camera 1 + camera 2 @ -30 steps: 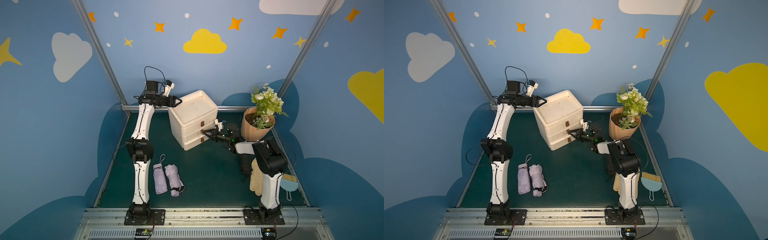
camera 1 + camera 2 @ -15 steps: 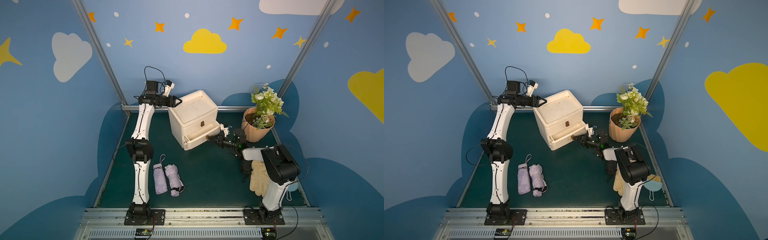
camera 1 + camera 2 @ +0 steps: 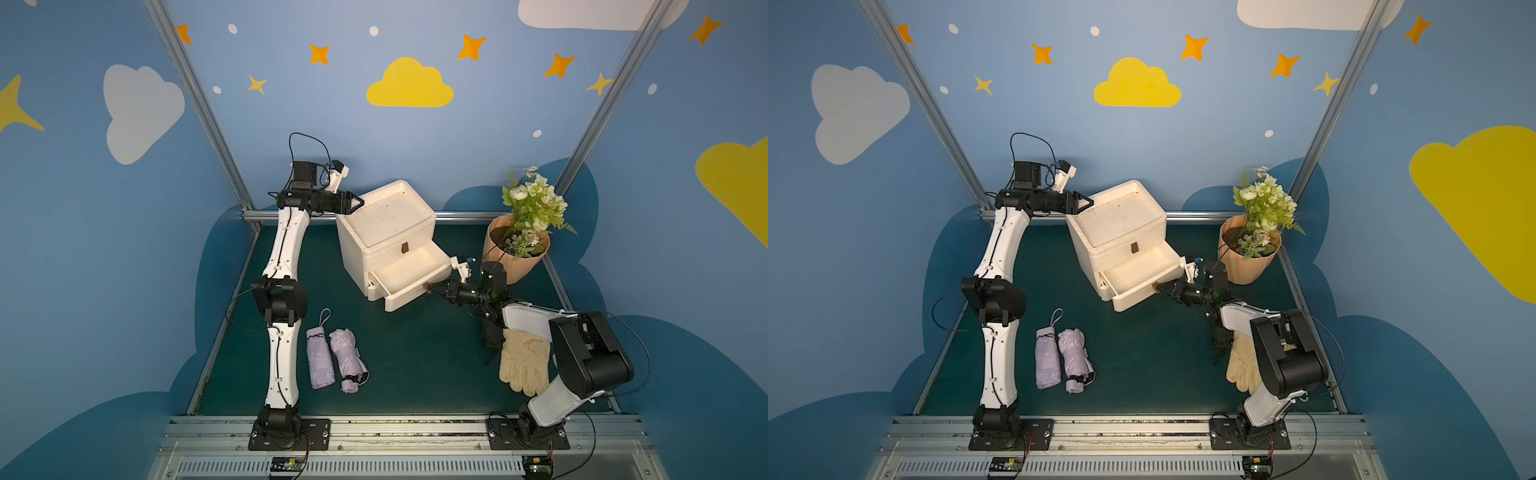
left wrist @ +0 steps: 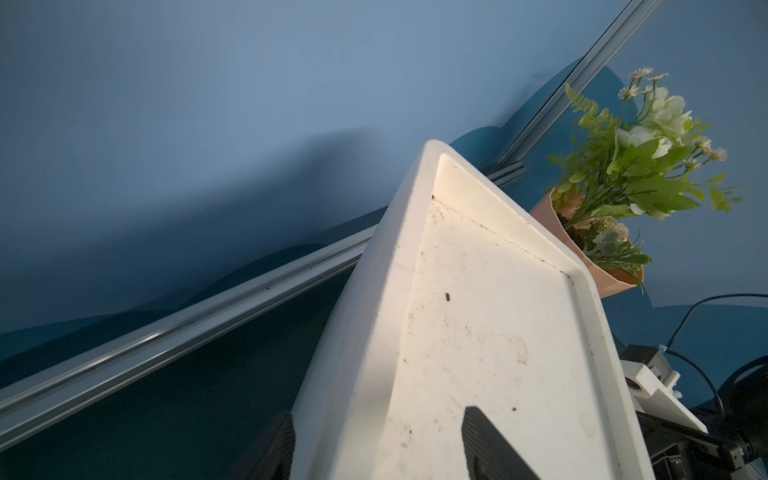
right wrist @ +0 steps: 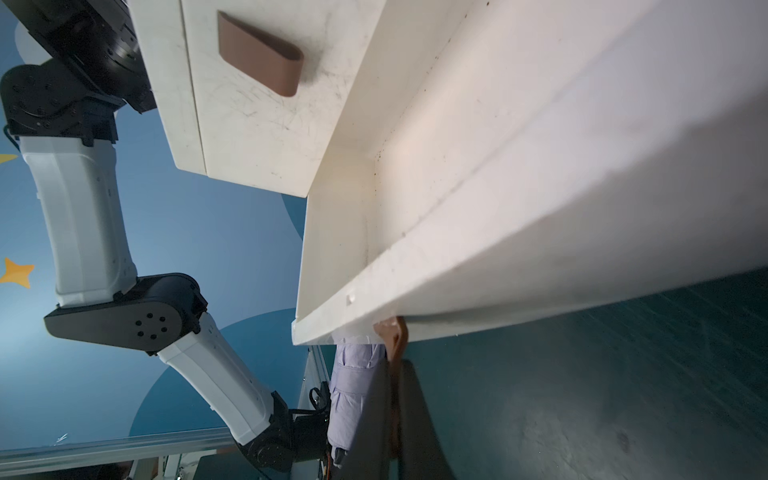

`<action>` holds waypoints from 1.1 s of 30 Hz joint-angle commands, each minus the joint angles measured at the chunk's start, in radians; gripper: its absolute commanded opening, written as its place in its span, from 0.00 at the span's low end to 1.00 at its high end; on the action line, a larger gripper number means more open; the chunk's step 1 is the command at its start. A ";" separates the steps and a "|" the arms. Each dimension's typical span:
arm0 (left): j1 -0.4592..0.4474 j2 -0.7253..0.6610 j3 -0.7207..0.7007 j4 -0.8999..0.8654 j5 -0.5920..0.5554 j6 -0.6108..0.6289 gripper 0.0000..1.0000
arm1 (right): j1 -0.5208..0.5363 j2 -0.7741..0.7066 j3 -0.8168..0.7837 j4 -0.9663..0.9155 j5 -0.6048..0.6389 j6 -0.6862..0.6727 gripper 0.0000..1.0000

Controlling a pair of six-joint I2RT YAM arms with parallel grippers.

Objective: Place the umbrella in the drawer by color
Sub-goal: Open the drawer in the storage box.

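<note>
Pulled well out of the cream-white plastic drawer chest compared with a second ago, the white plastic drawer beneath the top one now stands open with a bare floor. The right gripper has drawn back with it and is pinched tight on its brown tab handle. Two folded lilac umbrellas, one in a sleeve and one bare with a black strap, lie side by side on the dark green tabletop. They are near the left arm's base and just in front of the chest. The left gripper sits at the chest's rear corner with its jaws spread. One finger is outside the top rim and the other is over the recessed top. A peach pot of white flowers stands beside the drawer, and cream work gloves lie under the right arm.
</note>
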 commanded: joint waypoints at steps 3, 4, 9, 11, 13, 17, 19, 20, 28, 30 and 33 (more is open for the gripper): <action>-0.029 0.001 0.008 -0.028 0.001 -0.009 0.69 | -0.016 -0.024 0.004 -0.095 -0.030 -0.066 0.00; -0.029 -0.001 0.008 -0.026 -0.001 -0.011 0.70 | -0.017 -0.014 0.014 -0.093 -0.039 -0.060 0.00; -0.028 -0.024 0.008 -0.028 -0.003 -0.006 0.85 | -0.028 -0.029 0.001 -0.079 -0.012 -0.053 0.26; -0.025 -0.041 0.008 -0.025 -0.011 -0.006 0.89 | -0.038 -0.059 -0.006 -0.110 0.007 -0.071 0.36; -0.023 -0.065 0.008 -0.022 -0.027 -0.009 0.93 | -0.044 -0.103 -0.001 -0.194 0.029 -0.118 0.45; -0.021 -0.122 0.001 -0.021 -0.093 -0.020 1.00 | -0.046 -0.204 0.014 -0.388 0.095 -0.230 0.59; -0.018 -0.165 -0.021 -0.023 -0.131 -0.020 1.00 | -0.044 -0.270 0.023 -0.500 0.145 -0.281 0.64; -0.018 -0.189 -0.037 -0.024 -0.146 -0.021 1.00 | -0.041 -0.300 0.026 -0.547 0.169 -0.302 0.66; -0.015 -0.543 -0.473 0.065 -0.307 -0.081 1.00 | 0.107 -0.523 0.096 -0.866 0.370 -0.418 0.71; -0.015 -0.684 -0.682 0.176 -0.327 -0.104 1.00 | 0.182 -0.531 0.123 -0.906 0.417 -0.432 0.71; -0.014 -0.925 -1.037 0.370 -0.358 -0.151 1.00 | 0.293 -0.508 0.170 -0.952 0.476 -0.442 0.74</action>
